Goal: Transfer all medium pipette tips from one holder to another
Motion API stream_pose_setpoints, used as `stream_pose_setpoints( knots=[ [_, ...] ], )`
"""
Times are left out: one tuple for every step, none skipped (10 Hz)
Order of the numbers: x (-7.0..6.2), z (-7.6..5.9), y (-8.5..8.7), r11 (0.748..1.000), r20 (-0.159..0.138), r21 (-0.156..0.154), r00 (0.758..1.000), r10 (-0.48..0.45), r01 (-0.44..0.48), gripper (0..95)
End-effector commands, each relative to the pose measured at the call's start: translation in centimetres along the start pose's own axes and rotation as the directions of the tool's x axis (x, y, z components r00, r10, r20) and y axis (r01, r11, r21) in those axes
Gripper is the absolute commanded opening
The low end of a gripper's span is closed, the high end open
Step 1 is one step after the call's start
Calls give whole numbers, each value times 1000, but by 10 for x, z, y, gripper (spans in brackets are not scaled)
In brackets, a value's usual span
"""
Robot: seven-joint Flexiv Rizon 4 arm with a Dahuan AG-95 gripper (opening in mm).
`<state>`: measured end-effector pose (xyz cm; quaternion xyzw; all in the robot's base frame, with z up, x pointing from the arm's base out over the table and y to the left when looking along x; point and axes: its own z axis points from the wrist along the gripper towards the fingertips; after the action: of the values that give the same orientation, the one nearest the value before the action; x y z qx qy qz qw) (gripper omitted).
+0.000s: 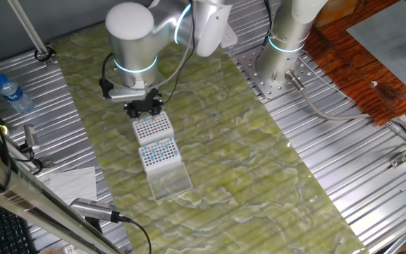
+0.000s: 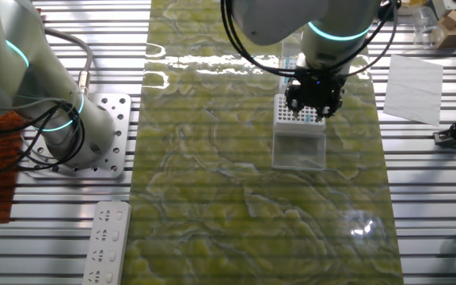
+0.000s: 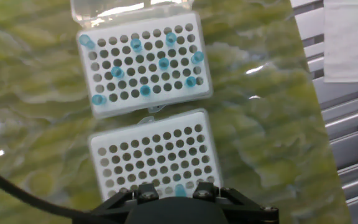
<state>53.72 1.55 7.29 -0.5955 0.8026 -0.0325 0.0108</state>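
The gripper hangs over the far rack in one fixed view, right above its far edge. In the hand view the black base of the gripper shows at the bottom edge; the two fingertips are seen apart, so the claw is not fully shut. One blue tip sits at the rack edge just in front of that base; whether the claw grips it or it stands in a hole cannot be told. In the other fixed view the gripper covers part of the racks and its black jaws are in view.

Two white racks lie end to end on the green mat, touching or nearly so. In the hand view the lower rack, nearest the camera, shows bare dark holes apart from that one tip. The upper rack holds the medium tips: nine blue tops scattered across its grid, upright in their holes, well apart from one another. Its clear lid lies open beyond it.

A water bottle lies at the left of the table in one fixed view; its label is too small to read. No other writing can be read.
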Motion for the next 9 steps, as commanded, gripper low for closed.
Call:
stream_pose_setpoints(
  knots=[
    [0,0,0,1000,0,0,1000,4,-4,0],
    [1,0,0,1000,-4,0,1000,-5,5,0],
    [2,-2,1,1000,-10,-2,1000,-8,8,0],
    [4,-4,1,1000,-11,-5,1000,-8,8,0],
    [4,-4,1,1000,-11,-5,1000,-8,8,0],
    [7,-19,1,1000,-23,-11,999,-23,23,0],
    [7,-24,0,1000,-29,-11,999,-27,27,0],
    [5,-37,-3,999,-43,-19,999,-29,28,0],
    [5,-37,-3,999,-43,-19,999,-29,28,0]
  ],
)
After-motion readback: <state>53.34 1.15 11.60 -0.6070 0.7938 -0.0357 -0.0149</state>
